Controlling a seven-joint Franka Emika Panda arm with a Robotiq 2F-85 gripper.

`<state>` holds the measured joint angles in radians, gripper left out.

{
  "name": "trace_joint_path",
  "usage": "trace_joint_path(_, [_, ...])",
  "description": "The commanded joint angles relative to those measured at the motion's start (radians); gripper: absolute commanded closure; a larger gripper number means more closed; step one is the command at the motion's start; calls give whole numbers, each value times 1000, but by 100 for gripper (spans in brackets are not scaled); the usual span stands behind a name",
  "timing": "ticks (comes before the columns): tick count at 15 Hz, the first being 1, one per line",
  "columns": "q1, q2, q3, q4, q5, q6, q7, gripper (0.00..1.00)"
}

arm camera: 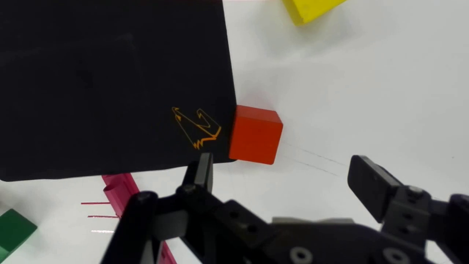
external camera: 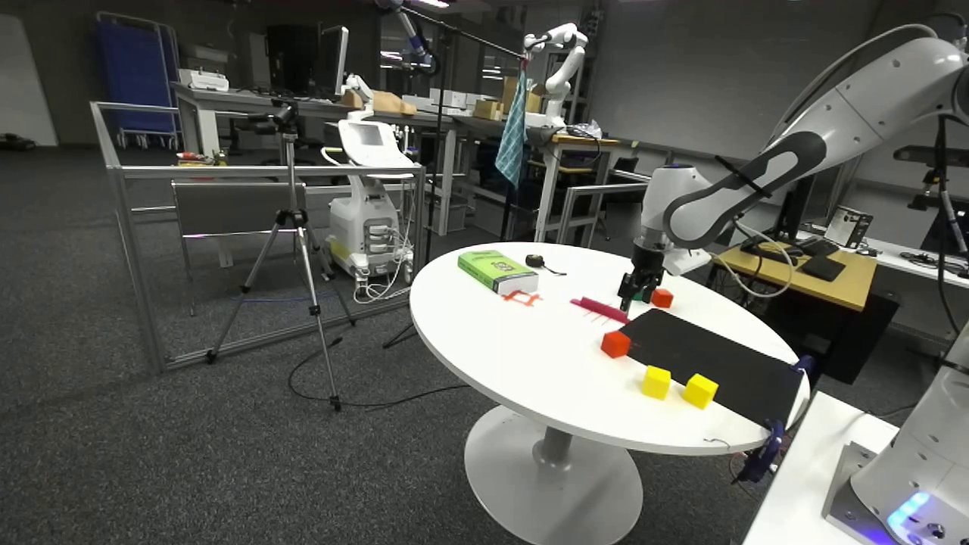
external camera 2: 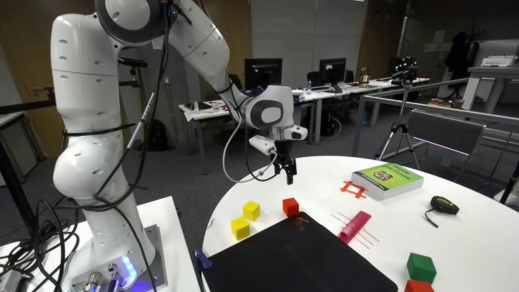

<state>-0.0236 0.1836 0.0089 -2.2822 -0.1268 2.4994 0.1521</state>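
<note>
While a red cube (arm camera: 254,139) sits at the corner of the mat (arm camera: 91,95), the gripper (arm camera: 281,165) hovers nearby above the table (arm camera: 384,84), its jaws spread wide.

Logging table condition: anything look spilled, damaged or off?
No spill or damage stands out. Odd stray marks, though: orange scribble on the black mat beside a red block, crossed orange lines near the green book, thin red lines by the pink strip. They look drawn on, like doodles.
</note>
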Motion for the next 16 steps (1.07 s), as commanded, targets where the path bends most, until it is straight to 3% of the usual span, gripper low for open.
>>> trace_joint_path(1, [14, 5, -20, 9, 6, -3, -7, 0])
trace_joint_path(6, [13, 8, -28, 9, 17, 35, 24, 0])
trace_joint_path(12, [24, 111, -57, 56, -15, 39, 63, 0])
trace_joint_path(16, [59, 186, -69, 83, -32, 104, 102, 0])
